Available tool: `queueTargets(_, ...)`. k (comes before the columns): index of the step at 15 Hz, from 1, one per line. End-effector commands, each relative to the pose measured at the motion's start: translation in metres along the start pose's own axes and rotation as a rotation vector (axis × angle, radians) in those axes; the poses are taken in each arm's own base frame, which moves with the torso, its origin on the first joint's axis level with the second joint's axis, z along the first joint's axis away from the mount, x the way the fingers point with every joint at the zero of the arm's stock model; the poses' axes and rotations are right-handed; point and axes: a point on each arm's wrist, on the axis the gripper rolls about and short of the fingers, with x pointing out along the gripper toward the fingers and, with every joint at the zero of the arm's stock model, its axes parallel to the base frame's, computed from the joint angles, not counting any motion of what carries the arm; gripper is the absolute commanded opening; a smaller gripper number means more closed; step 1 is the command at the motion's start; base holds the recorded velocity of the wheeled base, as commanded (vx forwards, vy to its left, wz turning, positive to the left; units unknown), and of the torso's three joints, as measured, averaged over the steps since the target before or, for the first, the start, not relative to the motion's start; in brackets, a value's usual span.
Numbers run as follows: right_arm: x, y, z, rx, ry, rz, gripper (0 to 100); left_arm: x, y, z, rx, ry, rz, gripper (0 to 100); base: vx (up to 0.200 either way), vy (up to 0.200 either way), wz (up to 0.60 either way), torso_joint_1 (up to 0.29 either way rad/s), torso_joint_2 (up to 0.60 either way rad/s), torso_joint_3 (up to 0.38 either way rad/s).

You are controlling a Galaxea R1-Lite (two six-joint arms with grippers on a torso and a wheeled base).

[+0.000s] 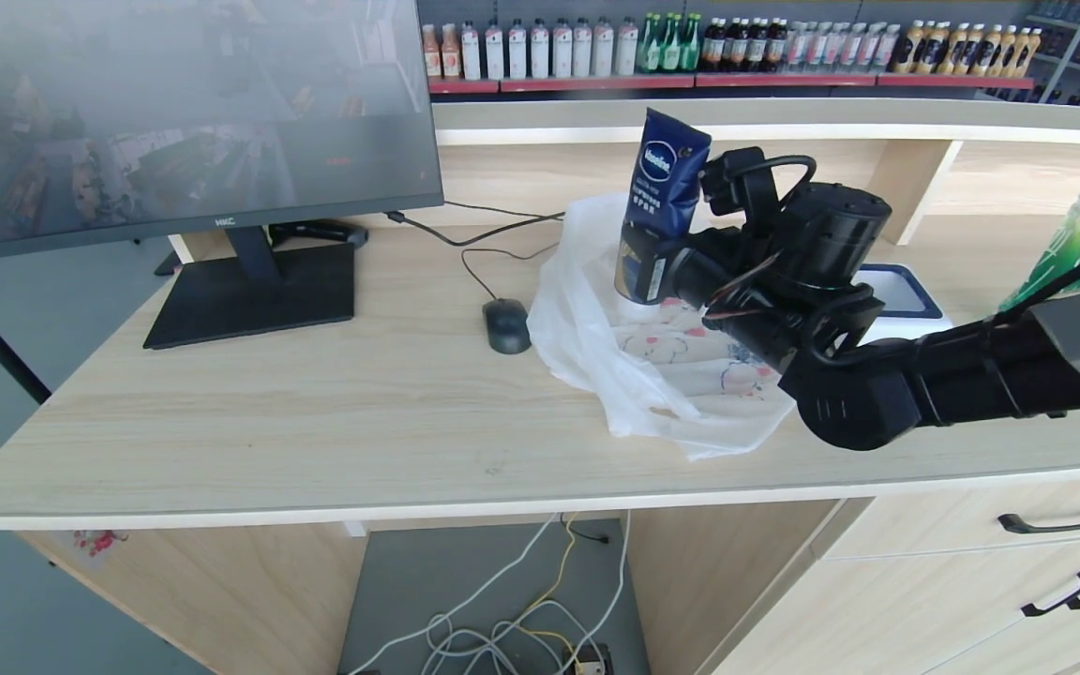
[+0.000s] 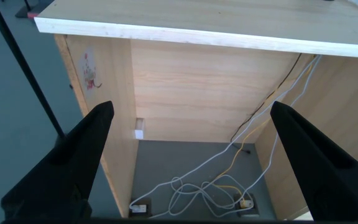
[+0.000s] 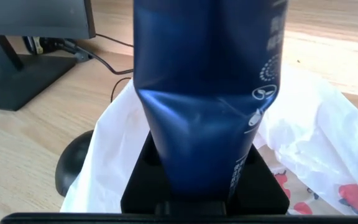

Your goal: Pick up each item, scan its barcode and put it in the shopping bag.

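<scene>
The tabletop (image 1: 315, 412) spreads beneath the right tool (image 1: 667, 272). The left tool (image 2: 191, 165) hangs in front of the tabletop's front edge, its fingers (image 2: 73, 168) spread wide with nothing between them, facing the cables (image 2: 197, 186) on the floor underneath. The monitor (image 1: 184, 103) stands well to the left of the right tool. The white shopping bag (image 1: 634, 366) lies crumpled directly below that tool. The right tool is clenched on the lower part of a blue tube (image 1: 662, 187), holding it upright over the bag. A mouse (image 1: 506, 324) sits to the tool's left, just beside the bag.
</scene>
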Motion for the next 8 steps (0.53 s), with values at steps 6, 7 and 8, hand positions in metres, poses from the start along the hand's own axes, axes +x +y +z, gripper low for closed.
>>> queueTargets(6, 0.009, 0.001, -0.022, -0.002, 0.029, 0.0, 0, 0.0, 0.0, 0.0, 0.0, 0.002, 0.0, 100, 0.0, 0.0, 0.0, 0.0, 0.0, 0.0)
queueTargets(7, 0.009, 0.001, -0.025, -0.002, 0.037, 0.001, 0, 0.0, 0.0, 0.0, 0.0, 0.002, 0.0, 100, 0.0, 0.0, 0.0, 0.0, 0.0, 0.0)
queueTargets(8, 0.01, 0.001, -0.028, -0.002, 0.041, 0.001, 0, 0.0, 0.0, 0.0, 0.0, 0.002, 0.0, 100, 0.0, 0.0, 0.0, 0.0, 0.0, 0.0)
